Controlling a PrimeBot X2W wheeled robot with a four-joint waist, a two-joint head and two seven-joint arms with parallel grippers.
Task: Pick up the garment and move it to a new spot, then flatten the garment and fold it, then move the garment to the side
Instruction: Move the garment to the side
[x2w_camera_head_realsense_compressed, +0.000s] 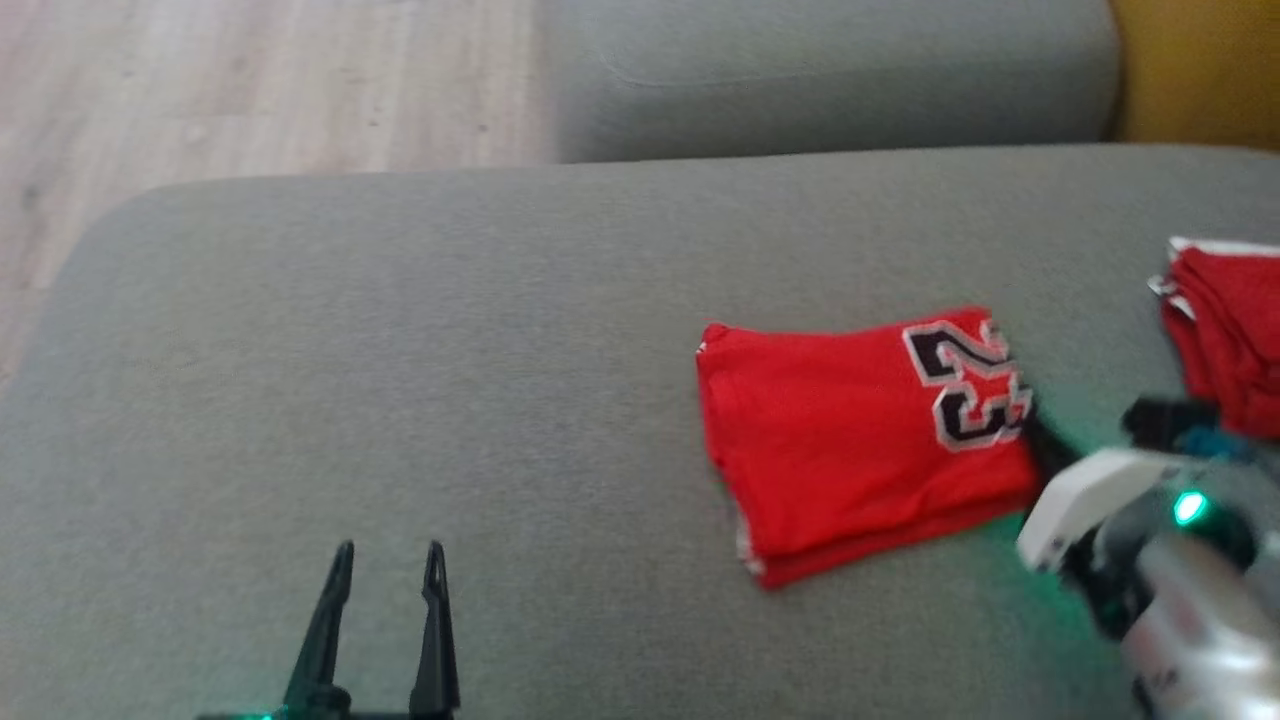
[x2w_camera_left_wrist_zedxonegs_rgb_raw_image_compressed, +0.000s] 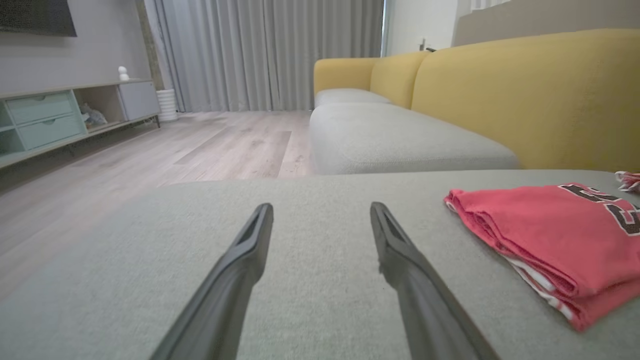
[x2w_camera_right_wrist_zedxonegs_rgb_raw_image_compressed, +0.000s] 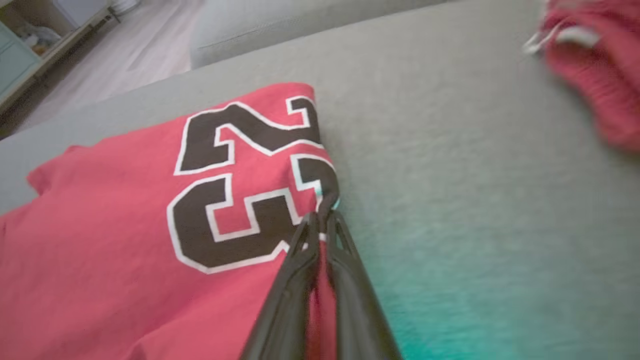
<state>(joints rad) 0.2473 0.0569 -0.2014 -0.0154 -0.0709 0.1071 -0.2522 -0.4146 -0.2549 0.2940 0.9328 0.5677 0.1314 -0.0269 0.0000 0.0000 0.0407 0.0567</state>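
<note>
Your right gripper (x2w_camera_right_wrist_zedxonegs_rgb_raw_image_compressed: 322, 220) sits low over the grey seat cushion (x2w_camera_head_realsense_compressed: 400, 350), with the forearm angled in from the lower right of the head view. Its fingers are pinched together on the right-hand edge of the folded red jersey (x2w_camera_head_realsense_compressed: 850, 440), just beside the black numerals. Your left gripper (x2w_camera_head_realsense_compressed: 390, 560) hovers over bare cushion at lower left, fingers spread wide, holding nothing, well apart from the jersey. The right wrist view gives you the grip itself: a small peak of red cloth drawn up between the closed tips. The head view blurs that spot. The left wrist view gives you the jersey's stacked layers with white trim at the near fold, and the yellow backrest (x2w_camera_left_wrist_zedxonegs_rgb_raw_image_compressed: 525, 95) behind. A second red garment (x2w_camera_head_realsense_compressed: 1230, 330) lies near the cushion's right side, apart from the jersey. Open cushion runs left of the jersey to the rounded corner, with wood floor (x2w_camera_head_realsense_compressed: 250, 80) beyond.
</note>
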